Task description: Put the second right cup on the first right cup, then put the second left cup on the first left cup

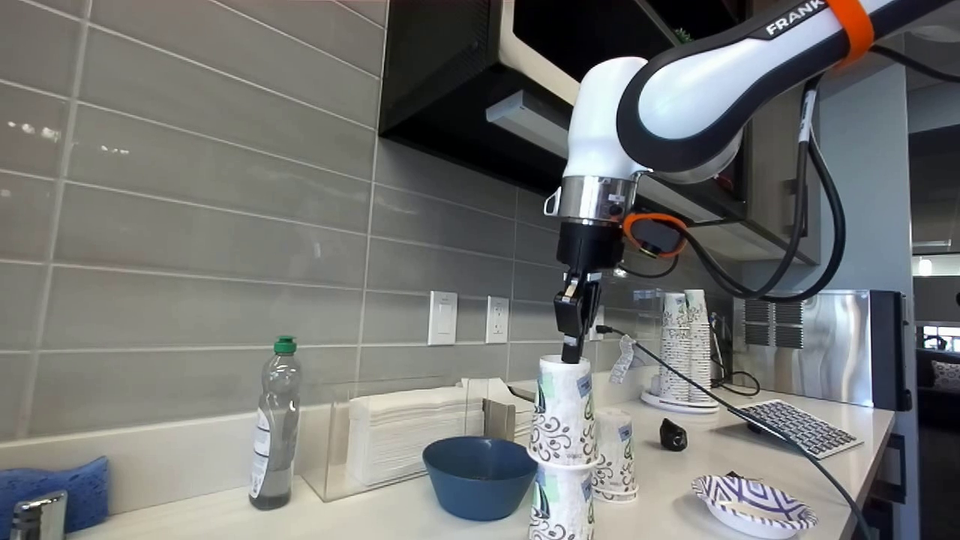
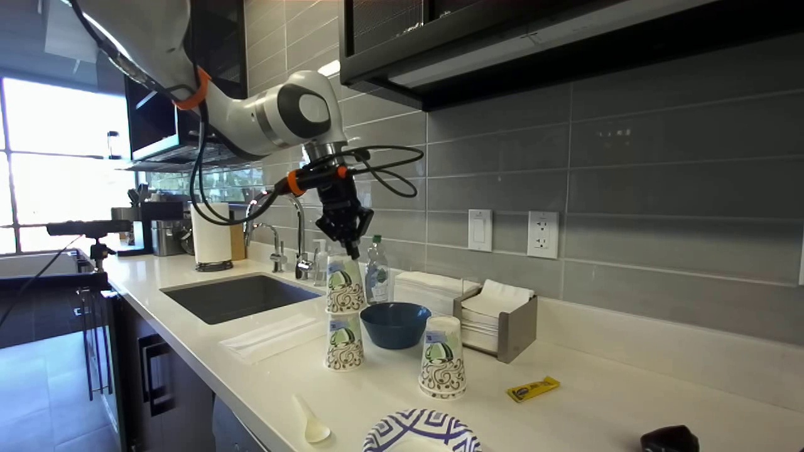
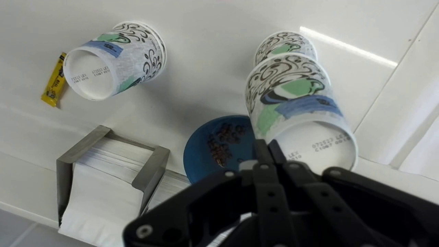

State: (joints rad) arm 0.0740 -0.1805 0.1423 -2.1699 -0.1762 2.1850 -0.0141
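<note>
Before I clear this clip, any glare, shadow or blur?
Wrist view: glare streaks the countertop beside the stacked paper cups, shadow falls beside the blue bowl, the tool looks slightly blurred; an exterior view: window washed out; both exterior views: light spots on wall tiles.

You have tapered, swirl-printed white paper cups (image 2: 443,361), matt and faintly mottled along their sides. The round blue bowl (image 2: 394,329) looks smooth, with a satin finish; you cannot tell plastic from ceramic. Your flat white countertop (image 3: 202,20) is polished, catching a bright streak of light, and the grey rectangular wall tiles (image 1: 202,232) look glazed and glossy. You see a boxy, dull grey metal napkin holder (image 2: 522,328), matt folded white paper napkins (image 2: 499,296), a tall, clear, shiny plastic bottle (image 1: 277,420), a rough, pitted blue sponge (image 1: 84,489), and your matt black two-fingered gripper (image 1: 573,351).
</note>
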